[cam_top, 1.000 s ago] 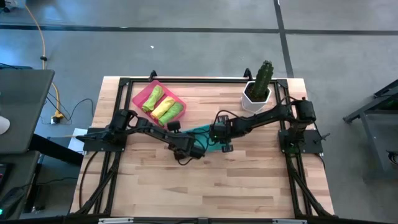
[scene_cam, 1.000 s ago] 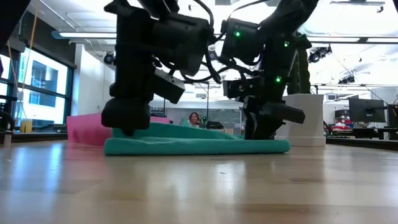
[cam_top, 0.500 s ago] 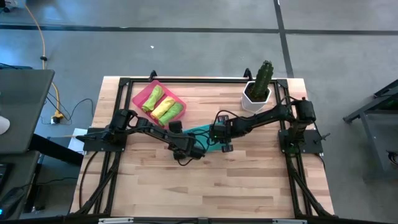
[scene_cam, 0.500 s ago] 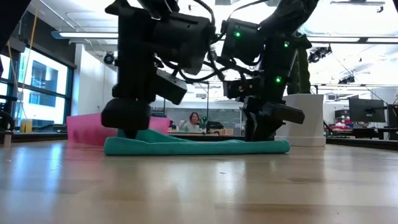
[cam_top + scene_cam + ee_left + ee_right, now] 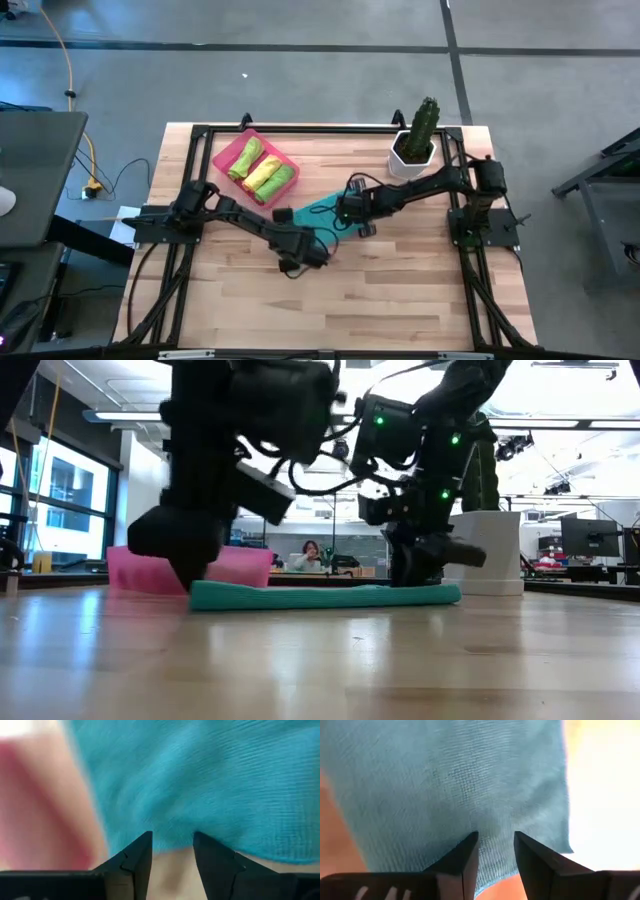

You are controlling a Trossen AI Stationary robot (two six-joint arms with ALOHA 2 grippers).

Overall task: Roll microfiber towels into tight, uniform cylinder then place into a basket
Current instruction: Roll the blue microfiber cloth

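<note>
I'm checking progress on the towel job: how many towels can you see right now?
4. Three rolled ones lie in the pink basket: green, yellow, green. The teal towel lies on the table between the grippers. More could be hidden.

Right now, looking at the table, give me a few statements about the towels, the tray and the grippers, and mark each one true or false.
1. The pink basket holds three rolled towels. True.
2. The teal towel lies in the basket. False: it lies on the table, outside the basket.
3. The left gripper has its fingers apart at the teal towel's edge. True.
4. The cactus pot is tipped over. False: it stands upright.
5. The right gripper is parked away from the towel. False: it is over the teal towel.
</note>
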